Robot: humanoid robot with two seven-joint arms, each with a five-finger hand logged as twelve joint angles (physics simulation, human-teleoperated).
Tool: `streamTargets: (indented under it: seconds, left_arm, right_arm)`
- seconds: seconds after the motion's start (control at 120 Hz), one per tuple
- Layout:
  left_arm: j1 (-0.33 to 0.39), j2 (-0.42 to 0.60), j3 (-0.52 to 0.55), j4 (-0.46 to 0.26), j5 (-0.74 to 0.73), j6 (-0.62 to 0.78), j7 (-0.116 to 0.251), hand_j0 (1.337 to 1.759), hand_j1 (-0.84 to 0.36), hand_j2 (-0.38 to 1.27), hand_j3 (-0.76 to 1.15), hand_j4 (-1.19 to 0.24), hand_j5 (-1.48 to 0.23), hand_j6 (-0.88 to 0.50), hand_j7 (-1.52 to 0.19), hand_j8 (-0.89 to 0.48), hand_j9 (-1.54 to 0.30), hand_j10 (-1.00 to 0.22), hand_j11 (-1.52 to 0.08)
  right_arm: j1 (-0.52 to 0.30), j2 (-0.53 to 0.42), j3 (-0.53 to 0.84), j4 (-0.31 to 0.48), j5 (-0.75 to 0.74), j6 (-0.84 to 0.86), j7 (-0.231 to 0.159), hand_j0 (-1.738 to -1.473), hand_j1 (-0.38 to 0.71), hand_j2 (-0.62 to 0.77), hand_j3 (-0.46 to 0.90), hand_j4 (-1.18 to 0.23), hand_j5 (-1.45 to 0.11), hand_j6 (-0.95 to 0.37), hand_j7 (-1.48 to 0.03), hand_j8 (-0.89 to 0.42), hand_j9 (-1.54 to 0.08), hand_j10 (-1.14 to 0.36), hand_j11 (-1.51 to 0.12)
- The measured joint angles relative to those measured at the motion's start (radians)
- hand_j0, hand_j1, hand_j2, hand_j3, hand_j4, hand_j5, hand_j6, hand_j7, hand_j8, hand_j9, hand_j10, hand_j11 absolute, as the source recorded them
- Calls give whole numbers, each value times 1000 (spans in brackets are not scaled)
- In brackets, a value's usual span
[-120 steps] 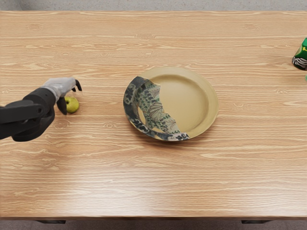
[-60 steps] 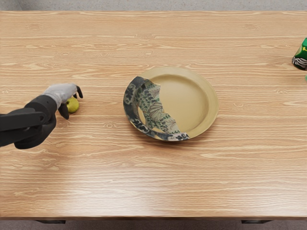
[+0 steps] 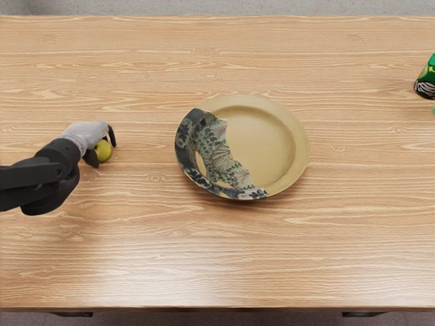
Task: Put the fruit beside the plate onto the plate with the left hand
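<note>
The step in hand is the grasp: the left hand [image 3: 87,136], whose arm comes in from the left edge, is curled narrow over the fruit [image 3: 104,151], with nothing yet lifted. The fruit, small, round and yellow-green, sits on the worktop [image 3: 217,258] at the left of the scene, well apart from the plate [image 3: 300,146], which lies near the middle.

The fruit shows at the right, near side of the hand, tucked under the pale palm. One dark fingertip [image 3: 111,138] hooks round its far right side and the thumb [image 3: 90,159] sits against its near left side, so the fruit is pinched between them. The hand looks closed on it, though how firm the hold is cannot be judged from here.

The next move, as I read it, calls for a clean lift straight off the worktop before any travel, since a round fruit held by few contact points could roll out if dragged. Then comes a carry to the right, high enough to clear the plate's raised, patterned left rim, and a release over the plain tan middle of the dish.

A green object [image 3: 427,76] at the far right edge is well out of the way
</note>
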Motion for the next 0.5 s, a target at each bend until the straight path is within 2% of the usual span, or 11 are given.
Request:
streamTargets:
  seconds: [0.05,0.183,0.208,0.258,0.375,0.383,0.408,0.442,0.475,0.492,0.5]
  left_arm:
    - [2,0,0,0,1,2,0,1657,-284,92,190,-580,-758,-410,-763,-435,-767,-576,-766]
    - [2,0,0,-2,-2,3,1,1664,-321,138,204,-643,-889,-330,-884,-352,-888,-660,-886]
    - [7,-1,0,-4,2,4,1,1668,-334,58,316,-638,-906,-296,-906,-327,-912,-660,-910]
    - [10,-4,0,-6,5,6,3,1675,-358,4,437,-593,-947,-250,-951,-284,-965,-646,-962]
    - [17,-5,0,-10,8,9,5,1686,-390,-84,563,-525,-1040,-153,-1049,-193,-1062,-601,-1070]
    - [17,-5,0,-10,8,9,5,1701,-387,-76,590,-527,-1049,-155,-1055,-192,-1067,-598,-1075]
    - [19,-5,0,-12,8,9,5,1680,-403,-107,573,-518,-1067,-129,-1072,-179,-1082,-596,-1091]
    - [19,-4,0,-14,6,9,4,1692,-413,-101,599,-523,-1086,-119,-1091,-164,-1099,-584,-1110]
    - [18,-4,0,-17,4,10,4,1722,-410,-75,549,-535,-1103,-126,-1108,-156,-1110,-581,-1119]
    - [18,-4,0,-19,4,10,5,1716,-416,-74,555,-535,-1111,-120,-1115,-150,-1113,-585,-1119]
    - [18,-4,0,-20,3,10,5,1735,-422,-65,545,-539,-1114,-119,-1119,-149,-1115,-585,-1120]
  right_arm:
    - [0,0,0,0,0,0,0,-1658,-306,-7,0,-36,-46,-36,-46,-36,-46,-36,-46]
    - [0,0,0,-1,0,0,0,-1658,-307,-7,0,-35,-46,-35,-46,-35,-46,-35,-46]
    - [0,0,0,-1,0,0,1,-1658,-307,-7,0,-35,-46,-36,-46,-35,-46,-35,-46]
    - [0,0,0,-1,0,-1,1,-1658,-307,-7,0,-36,-46,-36,-46,-36,-46,-36,-46]
    - [0,0,0,-1,0,-1,5,-1658,-307,-7,0,-35,-46,-36,-46,-36,-46,-35,-46]
    - [0,0,0,-1,0,-1,5,-1658,-307,-7,0,-35,-46,-36,-46,-36,-46,-35,-46]
    - [0,0,0,-1,0,-1,6,-1658,-307,-7,0,-36,-46,-36,-46,-36,-46,-36,-46]
    - [0,0,0,-1,0,-1,6,-1658,-307,-7,0,-35,-46,-36,-46,-36,-46,-36,-46]
    - [0,0,0,-2,0,-1,7,-1658,-307,-7,0,-36,-46,-36,-46,-36,-46,-36,-46]
    - [0,0,0,-2,0,-1,7,-1658,-307,-7,0,-36,-46,-36,-46,-36,-46,-36,-46]
    - [0,0,0,-2,0,-1,7,-1658,-307,-7,0,-36,-46,-36,-46,-36,-46,-36,-46]
